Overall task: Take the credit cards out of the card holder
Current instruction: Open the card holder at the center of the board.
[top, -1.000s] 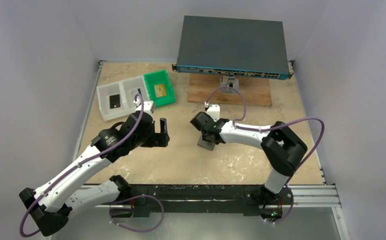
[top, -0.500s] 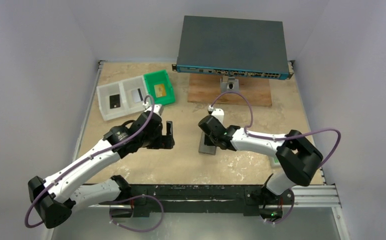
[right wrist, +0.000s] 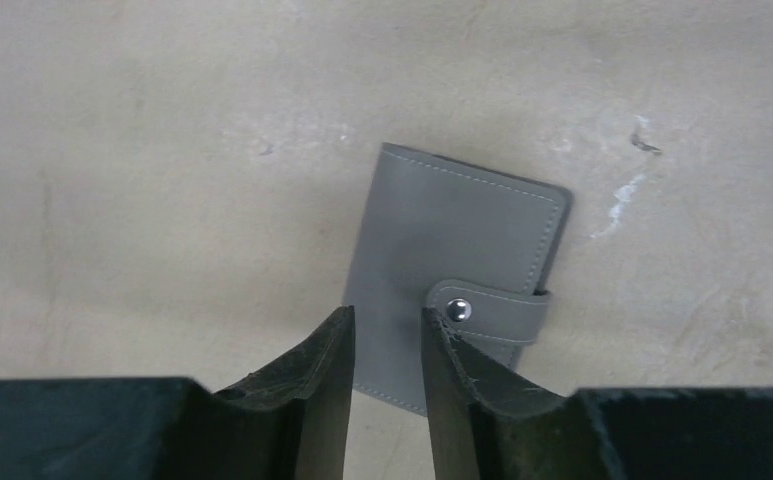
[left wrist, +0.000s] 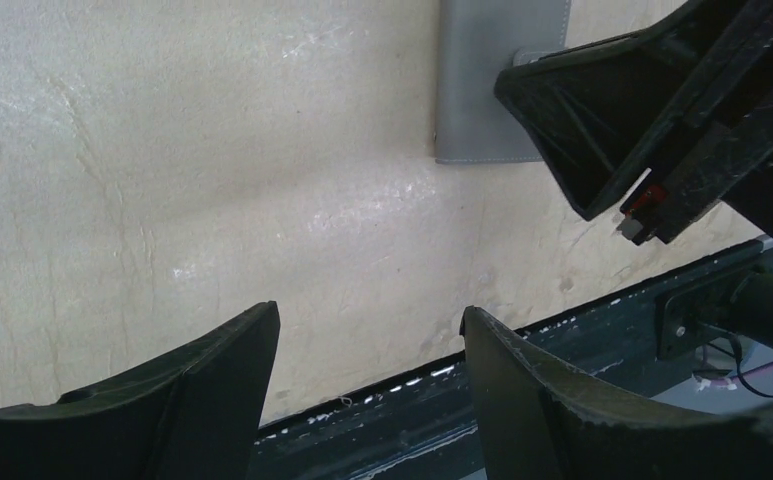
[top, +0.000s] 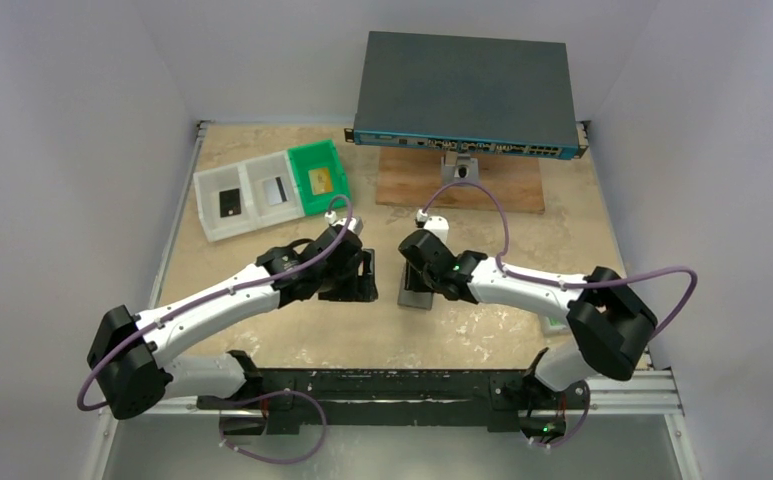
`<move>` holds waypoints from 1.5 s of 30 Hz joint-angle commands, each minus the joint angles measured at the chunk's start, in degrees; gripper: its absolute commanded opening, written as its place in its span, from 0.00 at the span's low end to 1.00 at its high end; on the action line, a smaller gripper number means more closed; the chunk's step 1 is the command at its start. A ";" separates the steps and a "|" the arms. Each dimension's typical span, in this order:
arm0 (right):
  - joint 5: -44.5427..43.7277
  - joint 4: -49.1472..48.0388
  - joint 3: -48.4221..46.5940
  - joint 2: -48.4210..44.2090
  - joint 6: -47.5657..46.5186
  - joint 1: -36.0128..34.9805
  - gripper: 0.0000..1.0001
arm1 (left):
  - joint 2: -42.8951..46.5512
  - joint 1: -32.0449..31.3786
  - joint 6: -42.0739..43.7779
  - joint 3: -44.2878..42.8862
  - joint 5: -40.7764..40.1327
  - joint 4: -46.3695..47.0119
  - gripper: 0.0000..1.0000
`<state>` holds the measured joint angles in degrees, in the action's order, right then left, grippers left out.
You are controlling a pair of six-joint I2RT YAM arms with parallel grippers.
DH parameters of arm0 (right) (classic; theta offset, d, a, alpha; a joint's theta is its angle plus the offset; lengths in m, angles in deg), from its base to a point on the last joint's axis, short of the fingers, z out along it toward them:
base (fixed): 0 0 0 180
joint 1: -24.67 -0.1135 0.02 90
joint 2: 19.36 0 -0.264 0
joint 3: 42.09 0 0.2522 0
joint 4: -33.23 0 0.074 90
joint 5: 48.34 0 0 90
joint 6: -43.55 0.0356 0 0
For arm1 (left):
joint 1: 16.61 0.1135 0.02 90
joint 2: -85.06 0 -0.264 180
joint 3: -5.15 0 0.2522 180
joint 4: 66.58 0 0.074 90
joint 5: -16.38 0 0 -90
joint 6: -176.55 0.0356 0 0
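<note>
Two grippers near snapped-shut card holder (right wrist: pixel 442 290): right gripper (right wrist: pixel 387 315) barely parted, empty, just above; left gripper (left wrist: pixel 369 320) wide, empty, alongside. Next, probably: unfastening strap (right wrist: pixel 492 310), folding it open.

I see the card holder (top: pixel 417 292) lying flat on the table (top: pixel 482 330), near the middle and slightly right of centre. My right gripper (top: pixel 414 280) sits directly over it, with the holder's stud (right wrist: pixel 455 311) just beside one fingertip. My left gripper (top: pixel 367 275) is just left of the holder, apart from it. Behind and to the left stands a row of three trays (top: pixel 246 190), one card in each: left card (top: pixel 230 203), middle card (top: pixel 276 190), right card (top: pixel 319 181). At the far edge is the large flat box (top: pixel 462 90), with a board (top: pixel 502 185) lying just before it
</note>
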<state>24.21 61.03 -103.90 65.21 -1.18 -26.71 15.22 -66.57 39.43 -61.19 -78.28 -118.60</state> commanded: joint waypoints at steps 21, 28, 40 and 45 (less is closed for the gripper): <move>-12.88 14.98 -10.46 13.48 1.31 -2.85 0.33 | 1.72 -0.14 -0.60 1.46 -1.31 1.46 0.67; -9.44 11.50 -7.79 13.90 2.65 -2.85 0.08 | 0.58 -0.14 -0.88 1.60 -0.87 2.45 0.67; 6.11 -5.57 -1.57 4.83 2.02 -2.81 0.00 | -2.74 -0.14 -0.88 -0.19 0.64 4.95 0.59; 10.90 -10.53 0.06 4.74 3.73 -2.79 0.00 | -5.46 -0.14 -1.45 -0.88 2.26 7.55 0.45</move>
<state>28.01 57.71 -104.84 70.74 -0.02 -29.24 11.48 -66.57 39.04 -59.75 -77.85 -115.17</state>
